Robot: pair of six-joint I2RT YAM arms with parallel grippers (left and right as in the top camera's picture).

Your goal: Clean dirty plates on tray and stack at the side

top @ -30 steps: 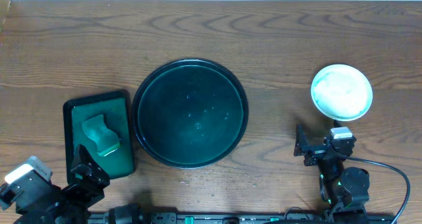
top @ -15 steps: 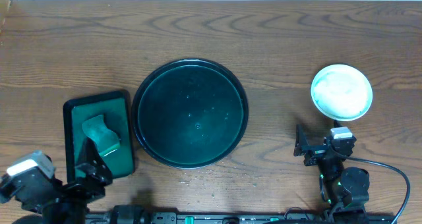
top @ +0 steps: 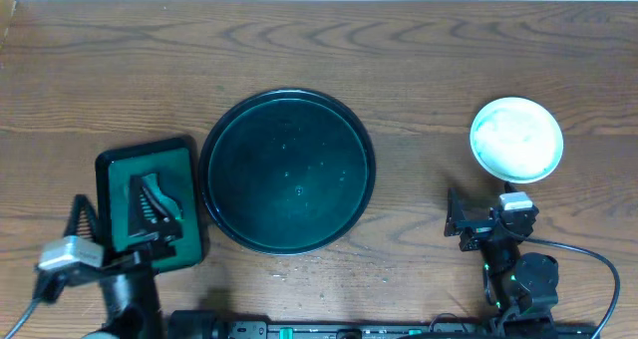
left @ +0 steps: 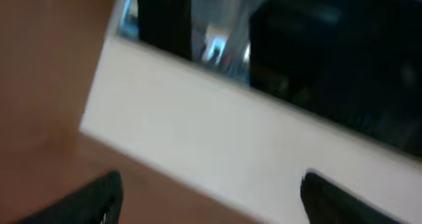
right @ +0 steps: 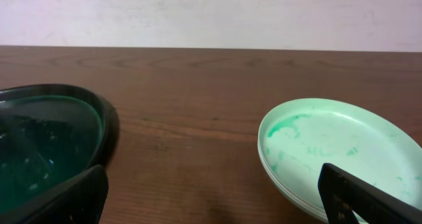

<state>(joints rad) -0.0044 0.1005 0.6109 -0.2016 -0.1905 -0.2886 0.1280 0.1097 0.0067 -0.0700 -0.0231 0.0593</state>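
Note:
The large round dark-green tray (top: 289, 171) lies at the table's middle with nothing on it; its right rim (right: 105, 128) also shows in the right wrist view. The white plates (top: 516, 140) sit stacked at the right, off the tray, the top plate (right: 343, 151) carrying teal smears. My right gripper (top: 480, 214) rests open just in front of the stack, between stack and tray, holding nothing (right: 217, 207). My left gripper (top: 118, 211) stands open at the front left, one finger over the small green tray. Its wrist view is blurred, and the space between its tips (left: 214, 204) holds nothing.
A small rectangular green tray (top: 125, 174) lies left of the round tray; its sponge (top: 166, 219) is mostly hidden under my left finger. The table's back edge meets a pale wall (right: 211, 16).
My left arm has swung round and its open gripper now reaches over the small green tray, covering the sponge. The right arm, plates and round tray have not moved.

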